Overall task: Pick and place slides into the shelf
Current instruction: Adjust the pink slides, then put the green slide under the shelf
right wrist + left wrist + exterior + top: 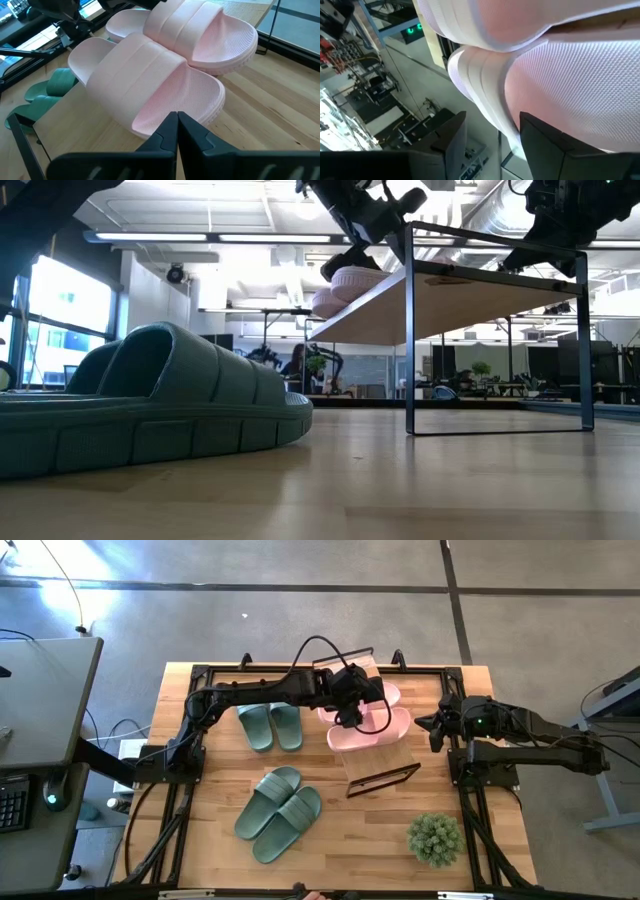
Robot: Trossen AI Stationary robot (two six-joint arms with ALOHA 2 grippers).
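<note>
- 2 pink slides (368,722) on the shelf (385,762), side by side, touching or nearly so; confirmed in right wrist view, both resting on the solid top (260,95).
- Left end effector (350,712) over the pink pair at the shelf's far end. Left wrist view: fingers (451,145) parted, pink sole filling the gap ahead; contact with the slide not resolvable, so either just let go or about to.
- Right end effector (436,726) parked just beside the shelf's right edge, off the slides. Fingers (176,131) pressed together, holding nothing.
- 1 green pair (271,726) flat on the desk (200,830), near the left arm's base side, untouched.
- 2nd green pair (279,812) on the desk nearer the front edge; 1 of these fills the low view foreground (150,410).
- Potted plant (435,838) at desk's front right, not part of the job.
- Progress, judged: 2 of 6 slides placed, 4 green ones left.
- Concern, judged: top panel looks mostly filled by the pink pair; room for the green pairs unclear, lower level beneath the panel open in low view.
</note>
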